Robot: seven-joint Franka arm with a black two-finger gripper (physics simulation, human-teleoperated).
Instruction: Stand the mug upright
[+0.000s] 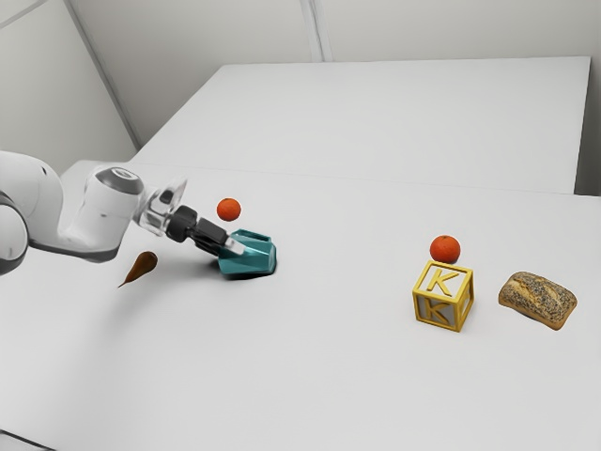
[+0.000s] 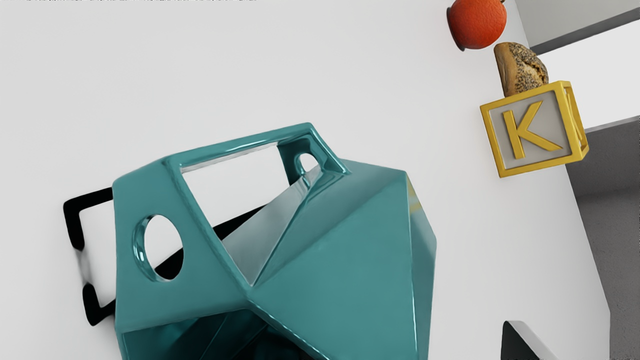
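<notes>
The gripper (image 1: 232, 248) reaches down from the exterior view's left, its tips at the near end of a teal faceted mug (image 1: 258, 259). The mug lies on its side on the white table, handle toward the small orange. In the wrist view the mug (image 2: 330, 250) is close below the hand, its dark mouth facing the fingers. There the gripper (image 2: 320, 347) is open, with one fingertip (image 2: 517, 345) standing apart from the mug's wall; the other is hidden, and whether it is inside the mug I cannot tell.
An orange (image 1: 229, 209) sits beyond the mug, and a brown pear (image 1: 141, 268) lies beneath the arm. Toward the exterior view's right are a second orange (image 1: 445, 249), a yellow letter block (image 1: 443, 296) and a seeded bread roll (image 1: 538, 300). Behind them stretches the white table (image 1: 376, 207).
</notes>
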